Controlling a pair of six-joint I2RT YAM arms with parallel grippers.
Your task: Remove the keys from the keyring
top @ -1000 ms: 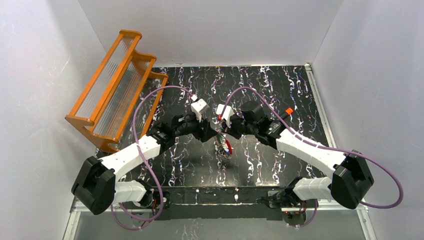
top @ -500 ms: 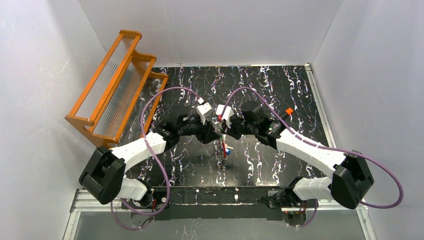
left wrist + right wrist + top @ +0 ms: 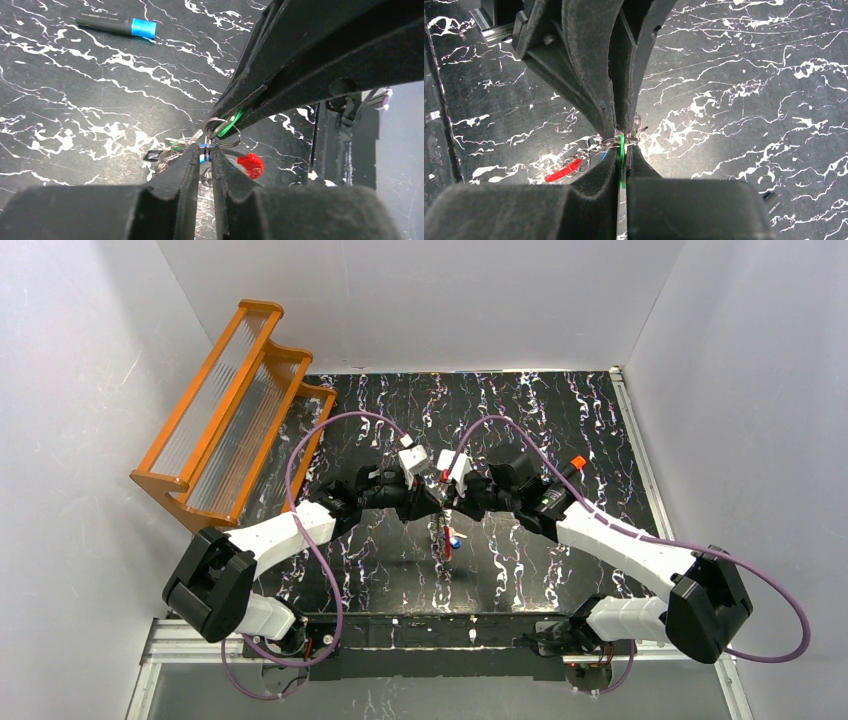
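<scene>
**Keyring.** The keyring (image 3: 223,134) is held clear of the table (image 3: 560,410), near its middle, between the two grippers. The keys (image 3: 450,540) are still attached to it. The green key (image 3: 621,144) is clamped flat in the right gripper (image 3: 622,156), whose jaws are fully closed on it. The metal ring (image 3: 203,151) is pinched by the left gripper (image 3: 204,150), whose jaws are drawn almost together around it. The red key (image 3: 250,165) hangs free below with loose chain.

**Change noted.** A second ago the left gripper stood just beside the bunch, and the bunch hung from the right gripper alone. The left arm has since been swung inward and its gripper brought tip to tip with the right. The right arm is only slightly shifted.

**Assessment.** A two-handed hold is judged to be established, so that one key can be worked along the ring. No key has been freed yet.

**Surroundings.** A black cylinder (image 3: 114,25) with a blue tip lies well apart, and an orange rack (image 3: 225,410) stands far left.
</scene>
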